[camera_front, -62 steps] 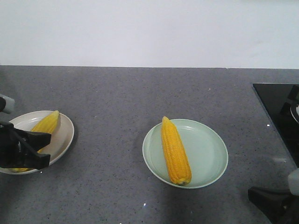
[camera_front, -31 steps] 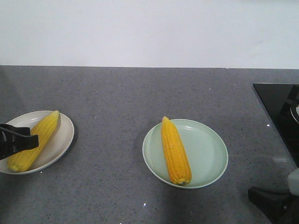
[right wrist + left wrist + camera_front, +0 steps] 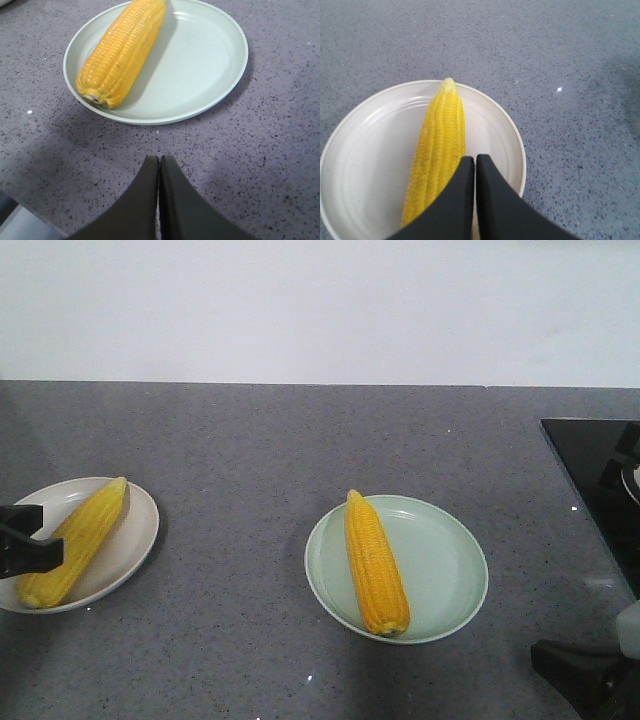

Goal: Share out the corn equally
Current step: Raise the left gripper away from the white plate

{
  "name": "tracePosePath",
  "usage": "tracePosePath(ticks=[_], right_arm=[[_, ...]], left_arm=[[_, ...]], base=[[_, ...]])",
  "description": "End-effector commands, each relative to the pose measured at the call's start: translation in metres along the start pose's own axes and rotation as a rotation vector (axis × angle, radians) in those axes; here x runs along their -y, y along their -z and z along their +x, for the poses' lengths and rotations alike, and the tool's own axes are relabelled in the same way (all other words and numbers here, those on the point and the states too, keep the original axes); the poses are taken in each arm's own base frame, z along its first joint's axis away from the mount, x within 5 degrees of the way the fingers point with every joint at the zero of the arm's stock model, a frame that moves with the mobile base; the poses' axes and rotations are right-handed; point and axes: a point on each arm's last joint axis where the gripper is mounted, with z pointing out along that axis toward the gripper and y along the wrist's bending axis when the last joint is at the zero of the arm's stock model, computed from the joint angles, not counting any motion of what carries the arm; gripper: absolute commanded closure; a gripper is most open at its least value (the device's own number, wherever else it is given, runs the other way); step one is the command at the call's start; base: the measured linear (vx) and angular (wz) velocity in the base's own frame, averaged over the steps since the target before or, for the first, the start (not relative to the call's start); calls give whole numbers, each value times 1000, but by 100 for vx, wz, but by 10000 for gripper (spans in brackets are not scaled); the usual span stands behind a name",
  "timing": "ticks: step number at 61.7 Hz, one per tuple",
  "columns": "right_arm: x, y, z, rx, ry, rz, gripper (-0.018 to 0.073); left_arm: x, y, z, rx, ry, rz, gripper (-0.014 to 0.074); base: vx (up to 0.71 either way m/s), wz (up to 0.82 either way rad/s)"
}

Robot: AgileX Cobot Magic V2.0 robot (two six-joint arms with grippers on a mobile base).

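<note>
On the grey table point(image 3: 250, 450), seen from the front, two plates each carry one cob. A cream plate point(image 3: 135, 530) at the left edge holds a corn cob point(image 3: 85, 540) lying diagonally, pointed tip up and to the right, blunt end down at the left. A pale green plate point(image 3: 440, 565) near the middle holds a second corn cob point(image 3: 375, 562) along its left side, its long axis running nearly front to back, tip toward the wall and blunt end toward the camera. With one cob per plate, the share looks even. The left gripper point(image 3: 25, 545) shows only as a dark shape over the cream plate's left side, and the right gripper point(image 3: 590, 675) sits low at the bottom right corner, well apart from the green plate.

From the left wrist, the fingers point(image 3: 462, 200) are pressed together and empty, above the blunt half of the cob, which points away across the cream plate.

From the right wrist, the fingers point(image 3: 150, 200) are likewise closed on nothing, over bare table just short of the green plate; the cob lies slanted, blunt end nearest.

Each cob looks stiff and fairly weighty, with bumpy kernels that may be slick; a hold across the thick middle, square to the long axis, would probably be steadiest.
</note>
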Motion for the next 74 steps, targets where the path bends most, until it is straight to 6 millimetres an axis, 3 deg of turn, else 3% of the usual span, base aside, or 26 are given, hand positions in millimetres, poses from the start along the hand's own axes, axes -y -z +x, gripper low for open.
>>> tracePosePath(ticks=[1,16,30,58,74], right_arm=[[1,4,-11,62,-6,21,565],[1,4,-11,62,-6,21,565],[1,4,-11,62,-6,21,565],[1,4,-11,62,-6,21,565],[1,4,-11,62,-6,21,565]], left_arm=[[1,18,-7,110,-10,-11,603],[1,36,30,173,-7,-27,603],[1,37,48,158,-6,-28,603],[0,38,42,234,79,-27,603],[3,65,40,361,39,-23,603]], base=[[0,0],[0,0],[0,0],[0,0],[0,0]])
